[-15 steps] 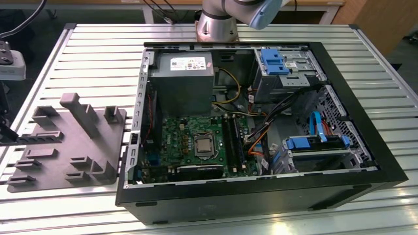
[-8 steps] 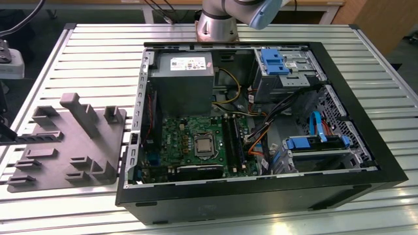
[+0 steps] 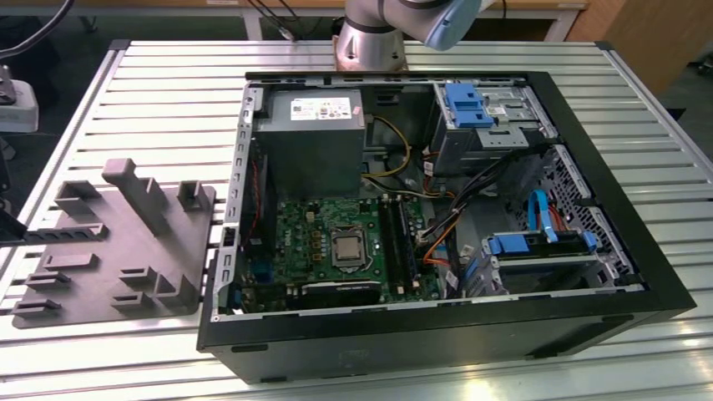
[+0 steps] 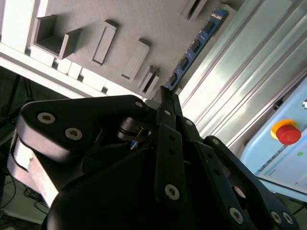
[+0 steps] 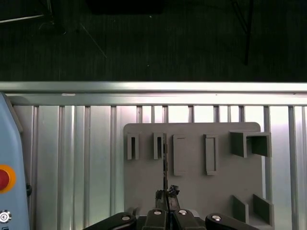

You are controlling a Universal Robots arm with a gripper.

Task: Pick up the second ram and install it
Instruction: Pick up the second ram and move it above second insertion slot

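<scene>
Exterior view: long flat blackish memory stick (image 3: 62, 233) over gray plastic fixture (image 3: 123, 267), one end cut off at frame edge. Second wrist view: black fingers (image 4: 168, 134) clamped on stick's end; slot seating unclear. First wrist view: stick edge-on; slatted metal tabletop (image 5: 86, 158), dark floor (image 5: 144, 43) beyond.

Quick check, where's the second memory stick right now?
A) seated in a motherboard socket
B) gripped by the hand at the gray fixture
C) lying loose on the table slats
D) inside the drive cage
B: in the second wrist view the hand is closed on one end of the memory stick, and the rest of the stick juts out along the gray fixture.
</scene>
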